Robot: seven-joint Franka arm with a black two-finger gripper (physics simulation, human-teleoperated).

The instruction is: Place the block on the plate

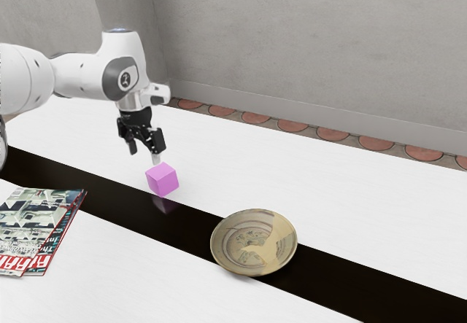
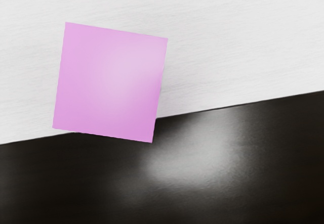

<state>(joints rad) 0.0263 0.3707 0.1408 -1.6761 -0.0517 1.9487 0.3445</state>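
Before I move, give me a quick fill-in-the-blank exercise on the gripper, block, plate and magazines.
My open gripper hangs ____ the block.
The plate sits over the table's ____ stripe.
The magazines lie toward the exterior view's ____, away from its right.

Missing words: above; black; left.

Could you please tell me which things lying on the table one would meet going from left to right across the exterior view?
Overlapping printed magazines with red and white covers → pink cube-shaped block → round beige patterned plate.
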